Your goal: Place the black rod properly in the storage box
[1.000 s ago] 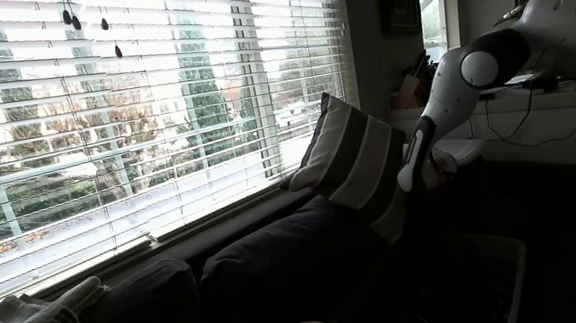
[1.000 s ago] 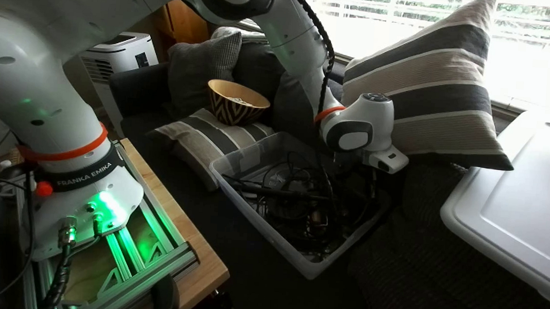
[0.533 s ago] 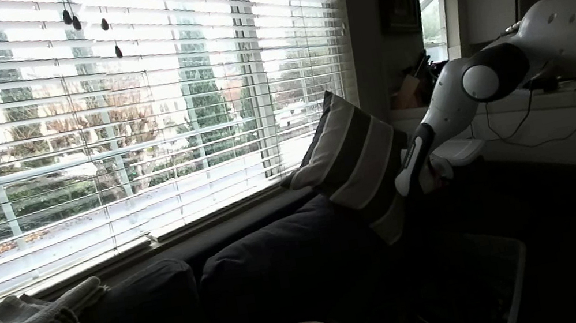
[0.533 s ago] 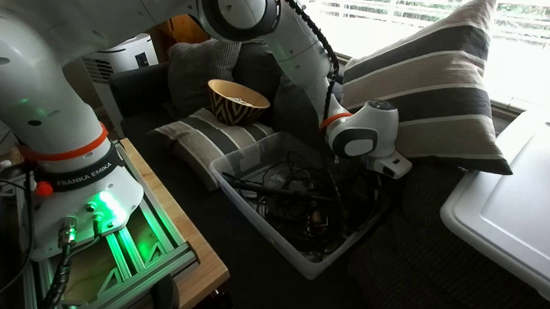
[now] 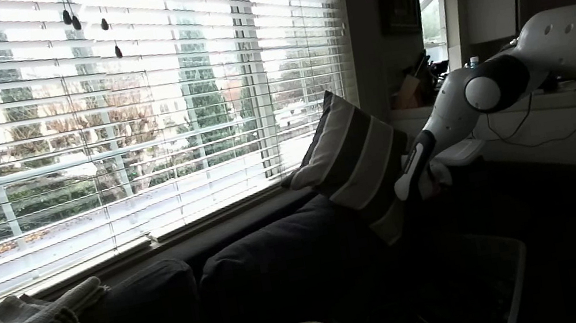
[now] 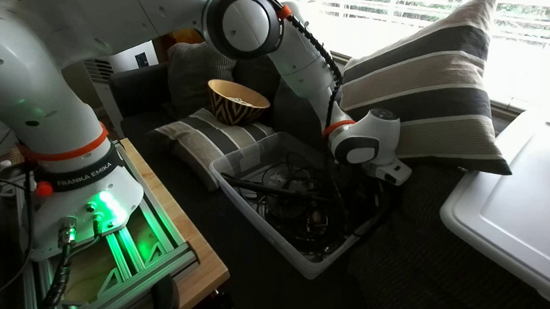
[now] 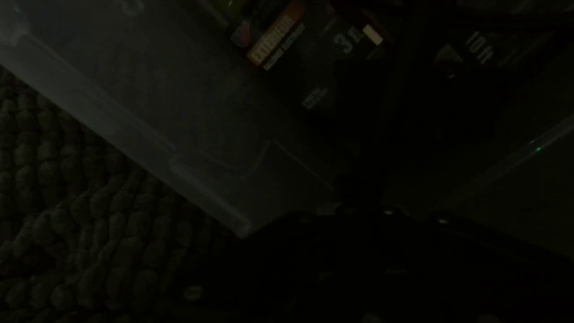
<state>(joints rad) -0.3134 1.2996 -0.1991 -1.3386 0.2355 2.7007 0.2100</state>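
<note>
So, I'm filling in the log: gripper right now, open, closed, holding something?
Gripper: cannot be told; the wrist view is too dark to show whether it is open, closed or holding anything.

Room above box (image 6: pixel 272 232) — cables (image 6: pixel 302 223) (tangled) inside

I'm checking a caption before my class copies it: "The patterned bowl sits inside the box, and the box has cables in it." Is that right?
Not quite: the patterned bowl isn't inside the box. It sits outside it, on a striped cushion, as seen in an exterior view. The rest stands: the box has cables in it.
</note>
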